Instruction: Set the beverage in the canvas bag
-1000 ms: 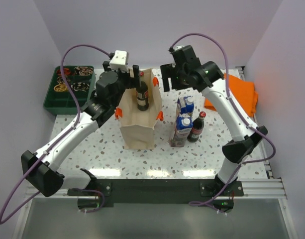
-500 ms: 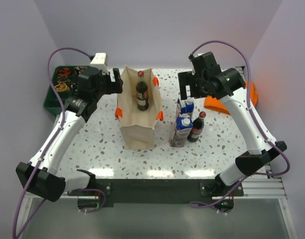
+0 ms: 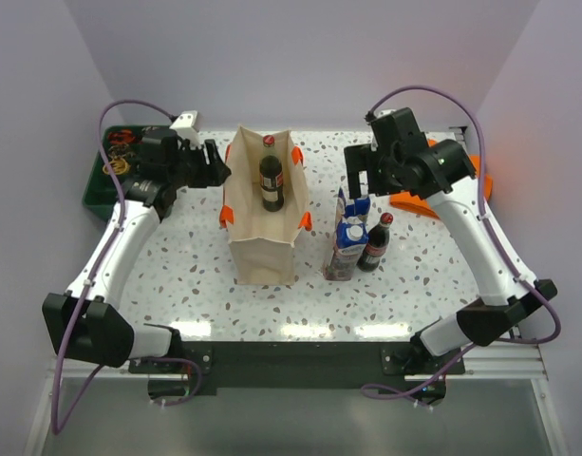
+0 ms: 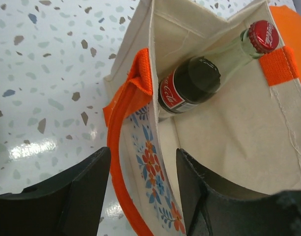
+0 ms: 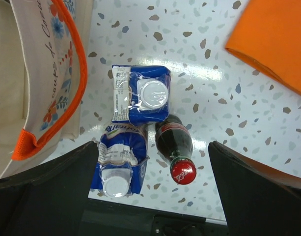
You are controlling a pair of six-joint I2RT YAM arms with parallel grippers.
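Observation:
The beige canvas bag (image 3: 263, 249) stands upright at mid-table with orange handles (image 4: 122, 123). A dark cola bottle (image 3: 270, 182) with a red cap leans inside it (image 4: 192, 84). My left gripper (image 3: 215, 163) is at the bag's left rim, open; in the left wrist view its jaws (image 4: 143, 196) straddle the floral bag wall and handle. My right gripper (image 3: 359, 177) hangs wide open above two blue cartons (image 5: 140, 93) (image 5: 118, 162) and a second cola bottle (image 5: 176, 147), holding nothing (image 5: 152, 187).
The cartons (image 3: 349, 245) and the second cola bottle (image 3: 376, 243) stand right of the bag. A folded orange cloth (image 3: 411, 200) lies at the back right (image 5: 278, 44). A green tray (image 3: 99, 190) with small items sits at the back left.
My left gripper drew back left from over the bag's mouth to its left rim and narrowed. My right gripper swung right from the bag's right rim to above the cartons and opened wider.

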